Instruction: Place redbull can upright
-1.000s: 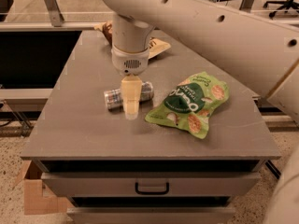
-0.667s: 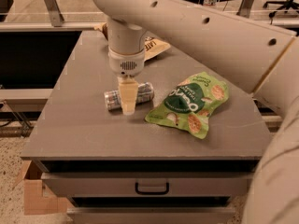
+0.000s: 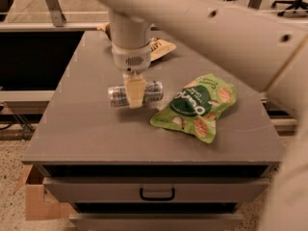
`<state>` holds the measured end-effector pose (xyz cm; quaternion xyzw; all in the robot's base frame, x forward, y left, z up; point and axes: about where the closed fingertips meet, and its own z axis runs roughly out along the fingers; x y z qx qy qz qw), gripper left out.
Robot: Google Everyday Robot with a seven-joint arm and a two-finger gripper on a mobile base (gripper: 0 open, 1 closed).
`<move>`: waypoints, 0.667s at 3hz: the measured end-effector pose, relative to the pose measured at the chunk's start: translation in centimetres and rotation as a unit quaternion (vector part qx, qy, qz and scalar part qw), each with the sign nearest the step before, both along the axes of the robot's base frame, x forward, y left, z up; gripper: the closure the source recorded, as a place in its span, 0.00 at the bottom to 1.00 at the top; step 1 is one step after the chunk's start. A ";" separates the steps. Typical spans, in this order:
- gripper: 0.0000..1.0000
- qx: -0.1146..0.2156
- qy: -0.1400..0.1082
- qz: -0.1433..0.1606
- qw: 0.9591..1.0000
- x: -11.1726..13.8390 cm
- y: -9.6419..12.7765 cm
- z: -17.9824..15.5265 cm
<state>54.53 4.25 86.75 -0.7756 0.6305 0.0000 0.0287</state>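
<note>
Between the fingers of the gripper point(image 3: 134, 94), low over the cabinet top point(image 3: 86, 129), the redbull can point(image 3: 153, 91) sits clamped mid-length, its long axis horizontal and crosswise.

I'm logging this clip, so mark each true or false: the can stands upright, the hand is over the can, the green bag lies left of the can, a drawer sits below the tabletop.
The redbull can stands upright: false, it lies on its side.
The hand is over the can's middle: true.
The green snack bag lies left of the can: false, it lies to the right in the picture.
A drawer sits below the tabletop: true.
</note>
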 end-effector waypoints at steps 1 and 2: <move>1.00 0.075 -0.020 -0.023 0.997 -0.8 -2.3 5.0; 1.00 0.194 -0.035 -0.019 0.980 -0.3 -3.4 8.2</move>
